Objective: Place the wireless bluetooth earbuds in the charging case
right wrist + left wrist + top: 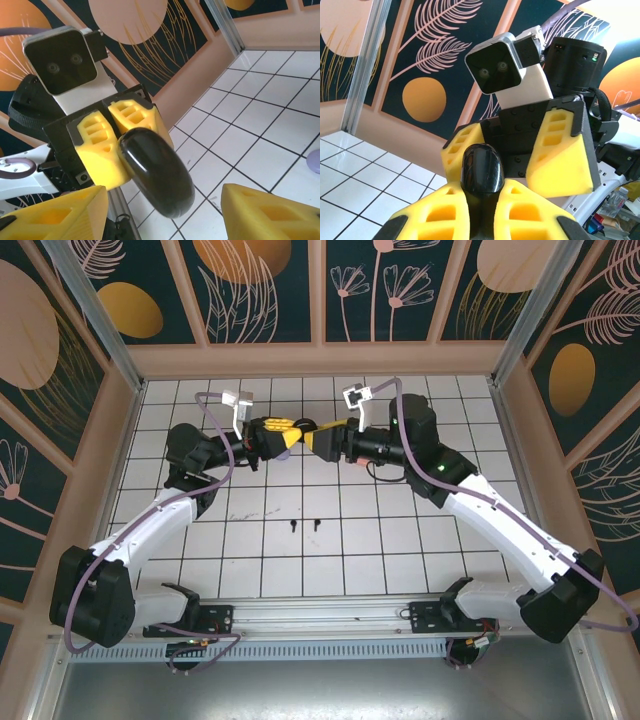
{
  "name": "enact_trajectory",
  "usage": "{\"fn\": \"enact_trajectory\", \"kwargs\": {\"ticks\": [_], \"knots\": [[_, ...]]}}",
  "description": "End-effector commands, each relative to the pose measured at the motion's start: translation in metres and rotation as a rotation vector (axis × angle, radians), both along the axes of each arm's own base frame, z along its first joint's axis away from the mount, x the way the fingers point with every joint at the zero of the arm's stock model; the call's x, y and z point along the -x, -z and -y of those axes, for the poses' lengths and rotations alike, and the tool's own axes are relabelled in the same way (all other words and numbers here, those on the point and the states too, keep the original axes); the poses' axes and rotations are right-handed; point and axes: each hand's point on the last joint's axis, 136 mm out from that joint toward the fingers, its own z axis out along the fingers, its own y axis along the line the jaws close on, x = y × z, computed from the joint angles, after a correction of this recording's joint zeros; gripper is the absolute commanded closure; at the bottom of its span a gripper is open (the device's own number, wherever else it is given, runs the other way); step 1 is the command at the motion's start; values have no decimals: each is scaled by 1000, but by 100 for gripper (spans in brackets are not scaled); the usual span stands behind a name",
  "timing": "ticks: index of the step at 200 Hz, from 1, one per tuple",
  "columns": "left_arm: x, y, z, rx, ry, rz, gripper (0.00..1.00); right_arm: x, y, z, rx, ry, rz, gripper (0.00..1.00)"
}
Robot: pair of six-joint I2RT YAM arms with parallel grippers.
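So left jaws are clamped on the black charging case [156,170], up off the table [400,540]; right jaws gape wide beside it. Two black earbuds [292,526], I think, lie below.

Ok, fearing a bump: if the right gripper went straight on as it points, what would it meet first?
Probably the black case held by the left gripper, just ahead of the open right gripper; depth unclear.
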Motion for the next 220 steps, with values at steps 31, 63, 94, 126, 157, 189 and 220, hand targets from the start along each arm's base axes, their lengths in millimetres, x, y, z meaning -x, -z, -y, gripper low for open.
{"fn": "enact_trajectory", "kwargs": {"ticks": [31, 63, 94, 126, 157, 189, 220], "knots": [[8, -21, -1, 23, 33, 64, 99, 0, -32, -8, -109, -62, 57, 47], [9, -23, 0, 33, 37, 60, 99, 3, -31, -11, -119, -92, 51, 55], [8, -23, 1, 38, 40, 53, 98, 3, -32, -11, -124, -92, 54, 69], [6, -24, 2, 40, 36, 46, 94, 4, -34, -8, -131, -92, 59, 83], [3, -23, 2, 37, 28, 33, 74, 5, -35, -6, -133, -94, 64, 94], [2, -19, 6, -8, 45, 37, 56, 2, -33, -1, -122, -88, 66, 99], [7, -11, 11, -84, 107, 53, 52, -1, -32, 6, -117, -87, 61, 100]]}}
